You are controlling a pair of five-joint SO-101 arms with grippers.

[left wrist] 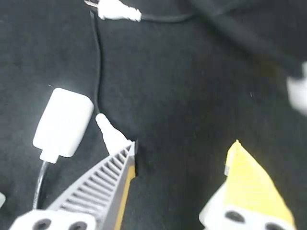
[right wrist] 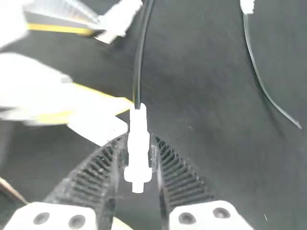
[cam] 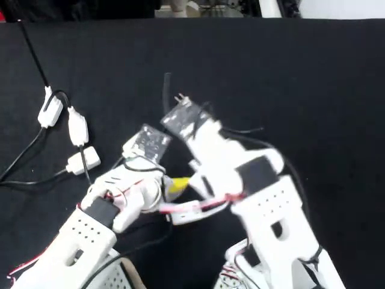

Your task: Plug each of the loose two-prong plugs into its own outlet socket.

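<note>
white plug [right wrist: 138,160] pinched lengthwise in the right gripper [right wrist: 139,140], cord [right wrist: 140,57] end away from the wrist; left gripper [left wrist: 182,160] spread

The flat table draped in black cloth [cam: 301,72] carries a small cluster toward 9 o'clock from its centre in the high view. A white oblong plastic connector [cam: 50,111] lies farthest out. A white slim tapered plastic plug [cam: 77,126] lies just beside it at 4 o'clock, and a white rounded rectangular plastic block [cam: 84,161] lies near the plug's 6 o'clock. Thin black rubber cords [cam: 24,153] trail from them toward 8 o'clock, and one runs toward 11 o'clock.
</note>
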